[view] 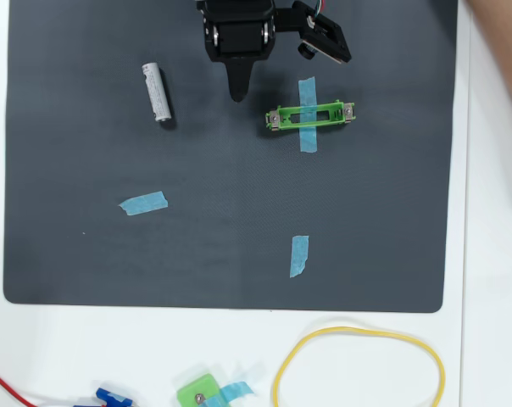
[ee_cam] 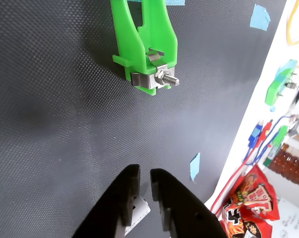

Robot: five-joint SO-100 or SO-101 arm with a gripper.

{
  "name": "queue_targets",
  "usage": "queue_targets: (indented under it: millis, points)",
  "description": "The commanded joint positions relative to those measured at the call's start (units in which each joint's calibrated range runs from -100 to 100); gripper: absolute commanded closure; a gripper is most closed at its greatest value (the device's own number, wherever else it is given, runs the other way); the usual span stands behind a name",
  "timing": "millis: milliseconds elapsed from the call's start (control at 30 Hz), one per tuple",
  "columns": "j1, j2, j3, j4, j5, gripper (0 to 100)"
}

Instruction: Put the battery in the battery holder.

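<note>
Right now my tool (ee_cam: 144,191) shows at the bottom of the wrist view with its two black fingers nearly pressed together, only a thin slit between them and nothing pinched. In the overhead view the tool (view: 236,91) points down over the dark mat (view: 86,254), bare of any load. Just right of its tip lies the battery holder (view: 311,116), green, lengthwise left to right, with a blue tape strip (view: 308,114) crossing its middle; up close I see the battery holder (ee_cam: 142,39) has a silver contact and a small screw at its near end. The battery (view: 156,91) lies well to the left of the tool on the mat, apart from the holder; its grey print is too faint for me to read. On the white tabletop (view: 493,254) lies a red snack bag (ee_cam: 251,201), its lettering unreadable.
</note>
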Motion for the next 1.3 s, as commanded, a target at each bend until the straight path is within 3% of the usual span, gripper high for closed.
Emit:
queue_targets:
  millis: [0, 1267]
  points:
    - [-0.5, -0.4, -2.0, 0.0, 0.0, 100]
    - [-0.5, -0.4, -1.5, -0.5, 0.0, 100]
